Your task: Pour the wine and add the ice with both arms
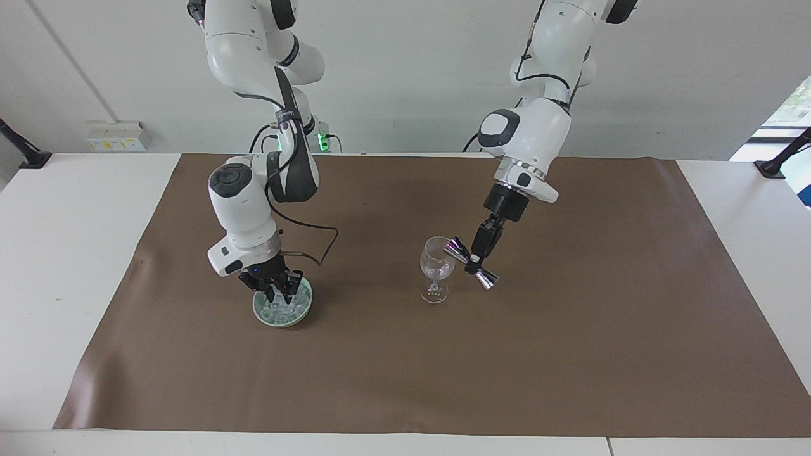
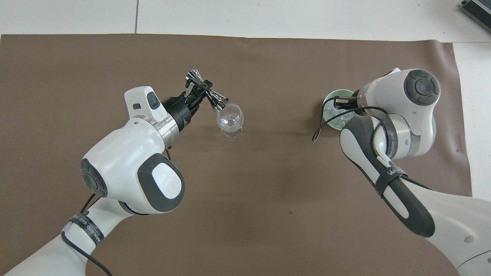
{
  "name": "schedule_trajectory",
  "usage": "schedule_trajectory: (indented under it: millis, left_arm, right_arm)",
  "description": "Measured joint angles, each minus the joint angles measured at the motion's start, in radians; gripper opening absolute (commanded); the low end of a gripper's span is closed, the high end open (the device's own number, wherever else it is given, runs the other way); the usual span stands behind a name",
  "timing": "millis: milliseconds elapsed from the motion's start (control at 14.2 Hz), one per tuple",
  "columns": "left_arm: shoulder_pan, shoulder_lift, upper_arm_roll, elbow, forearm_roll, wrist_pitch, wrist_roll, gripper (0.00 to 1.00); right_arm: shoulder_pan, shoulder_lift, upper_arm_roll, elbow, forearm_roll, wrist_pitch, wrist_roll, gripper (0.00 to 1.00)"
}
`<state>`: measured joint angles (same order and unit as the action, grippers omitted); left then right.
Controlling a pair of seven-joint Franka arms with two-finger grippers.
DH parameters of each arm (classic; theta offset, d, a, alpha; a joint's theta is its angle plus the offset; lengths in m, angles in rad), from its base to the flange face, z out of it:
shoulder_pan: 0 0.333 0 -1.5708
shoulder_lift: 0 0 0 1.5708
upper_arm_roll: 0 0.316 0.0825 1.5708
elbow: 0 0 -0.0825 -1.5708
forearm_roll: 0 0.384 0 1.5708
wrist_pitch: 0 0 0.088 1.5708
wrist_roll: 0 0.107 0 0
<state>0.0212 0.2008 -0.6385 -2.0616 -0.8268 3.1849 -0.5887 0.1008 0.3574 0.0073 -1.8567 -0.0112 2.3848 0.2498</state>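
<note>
Both grippers are busy, and the stemmed glass (image 1: pixel 436 266) near the middle of the brown mat (image 1: pixel 570 354) serves as the landmark. Gripped at its narrow waist by the left gripper (image 1: pixel 473 258), whose fingertips are clamped tight on it, a shiny metal jigger (image 1: pixel 471 262) hangs tilted in the air. Its lower cone mouth sits right at the glass's rim, touching or nearly so, and its other cone points up and away from the glass. In the overhead view the jigger (image 2: pixel 206 94) slants down toward the glass (image 2: pixel 229 119), with the left gripper (image 2: pixel 197 93) across its middle.

Toward the right arm's end of the table from the glass, well apart from it, stands a pale green dish (image 1: pixel 261 315) on the mat. The ice (image 1: pixel 285 308) lies heaped in that dish as small clear cubes. Reaching straight down, the right gripper (image 1: pixel 277 291) has its fingertips in among the top cubes, directly over the heap. Its fingers stand part open, but whether they pinch a cube cannot be made out. From overhead the dish (image 2: pixel 334 94) and ice (image 2: pixel 334 118) are half covered by the right arm's wrist, with the right gripper (image 2: pixel 340 102) showing over the dish's middle.
</note>
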Motion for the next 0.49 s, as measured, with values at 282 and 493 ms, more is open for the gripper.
schedule_trajectory:
  millis: [282, 493]
  left_arm:
    - [0.0, 0.001, 0.0, 0.0, 0.0, 0.0, 0.004, 0.0]
    - [0.0, 0.001, 0.0, 0.0, 0.0, 0.0, 0.004, 0.0]
  right_arm:
    - [0.0, 0.0, 0.0, 0.0, 0.0, 0.0, 0.0, 0.31]
    - [0.0, 0.0, 0.0, 0.0, 0.0, 0.0, 0.0, 0.3]
